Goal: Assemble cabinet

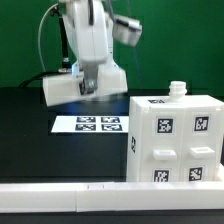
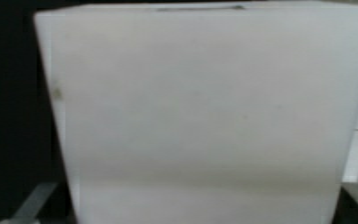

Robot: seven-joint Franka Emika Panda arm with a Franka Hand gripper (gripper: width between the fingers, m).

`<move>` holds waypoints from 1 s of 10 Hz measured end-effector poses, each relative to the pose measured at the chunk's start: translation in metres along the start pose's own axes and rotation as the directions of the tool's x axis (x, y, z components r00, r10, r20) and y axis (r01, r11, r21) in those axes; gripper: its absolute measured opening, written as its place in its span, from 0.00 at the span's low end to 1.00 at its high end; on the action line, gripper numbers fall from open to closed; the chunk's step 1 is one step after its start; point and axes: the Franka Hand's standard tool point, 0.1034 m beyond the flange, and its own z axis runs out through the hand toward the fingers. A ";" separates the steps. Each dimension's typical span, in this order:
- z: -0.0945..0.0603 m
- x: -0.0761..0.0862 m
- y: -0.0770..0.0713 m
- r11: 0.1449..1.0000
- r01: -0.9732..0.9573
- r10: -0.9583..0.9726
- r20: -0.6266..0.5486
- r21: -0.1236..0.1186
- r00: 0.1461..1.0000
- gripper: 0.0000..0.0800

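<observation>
At exterior view's left, pincer (image 1: 88,84) well above black table (image 1: 25,125), clamped on white cabinet panel (image 1: 83,84); wrist view nearly filled by that panel (image 2: 202,115), held flat-on, likely for carrying. Centre: marker board (image 1: 92,124), four tags. Right: cabinet body (image 1: 174,140) upright beside rail (image 1: 60,196), probably braced. Tags only; no readable writing.

White cabinet (image 1: 172,140) beside marker board (image 1: 90,124)

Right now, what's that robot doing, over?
Jaws closed on a white panel, holding it. Cabinet upright by the rail. Marker board near the arm. Nothing visibly in the way.
</observation>
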 end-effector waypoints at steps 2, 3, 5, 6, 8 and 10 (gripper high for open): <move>-0.021 -0.019 -0.013 0.999 0.040 -0.039 0.030 -0.036 0.999 0.70; -0.019 -0.021 -0.013 0.999 0.024 -0.023 0.028 -0.034 0.999 0.70; -0.018 -0.019 -0.012 0.999 0.023 -0.022 0.027 -0.035 0.999 0.70; -0.017 -0.022 -0.012 0.998 0.030 -0.029 0.026 -0.050 0.999 0.70; -0.021 -0.042 -0.032 0.990 0.084 -0.081 0.031 -0.110 0.996 0.70; -0.015 -0.056 -0.040 0.989 0.083 -0.081 0.022 -0.124 0.996 0.70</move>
